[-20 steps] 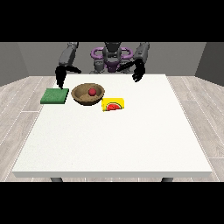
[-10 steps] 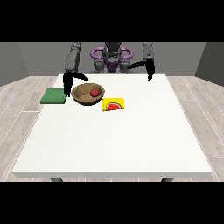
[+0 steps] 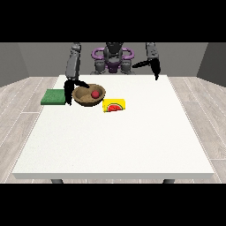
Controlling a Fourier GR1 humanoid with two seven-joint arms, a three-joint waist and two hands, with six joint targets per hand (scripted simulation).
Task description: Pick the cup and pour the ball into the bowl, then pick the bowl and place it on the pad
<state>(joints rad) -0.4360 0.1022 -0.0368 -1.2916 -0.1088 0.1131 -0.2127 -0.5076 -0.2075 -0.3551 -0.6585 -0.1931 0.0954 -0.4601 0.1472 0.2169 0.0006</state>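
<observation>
A brown wooden bowl [image 3: 86, 99] stands on the white table at the back left, with a red ball [image 3: 95, 94] inside it. A yellow cup [image 3: 114, 105] with a watermelon picture lies on its side just right of the bowl. The green pad [image 3: 54, 96] lies flat to the bowl's left. The hand at the view's left [image 3: 69, 91] hangs between pad and bowl, at the bowl's left rim. Its fingers point down outside the rim and its thumb reaches over it; it is open. The hand at the view's right [image 3: 155, 71] hovers open above the table's far edge, holding nothing.
The table [image 3: 132, 141] stretches wide and white towards the camera. The robot's torso [image 3: 113, 59] stands behind the far edge. Grey plank floor surrounds the table.
The hand at the view's left has come down from above the pad to the bowl's left rim. The hand at the view's right has shifted slightly outward.
</observation>
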